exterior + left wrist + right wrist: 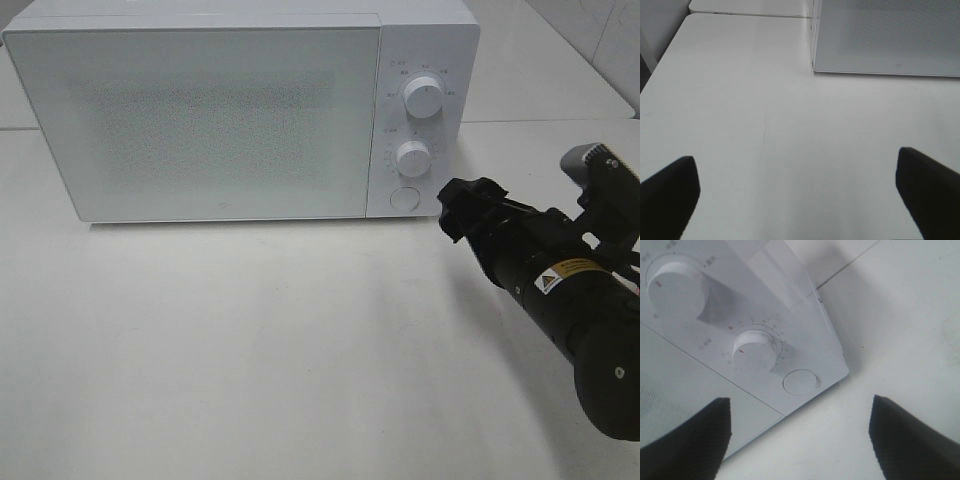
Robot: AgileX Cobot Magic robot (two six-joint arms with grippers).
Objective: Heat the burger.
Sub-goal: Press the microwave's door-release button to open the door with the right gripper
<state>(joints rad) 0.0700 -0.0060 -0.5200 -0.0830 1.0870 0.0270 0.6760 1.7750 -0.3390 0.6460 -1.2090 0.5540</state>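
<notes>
Two empty claws spread apart — right claw (801,407) by the microwave button (800,381), left claw (796,165) over table (740,100).

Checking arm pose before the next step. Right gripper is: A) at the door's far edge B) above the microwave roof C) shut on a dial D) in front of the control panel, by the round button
D: the right gripper, jaws open, sits just off the round button on the microwave.
</notes>
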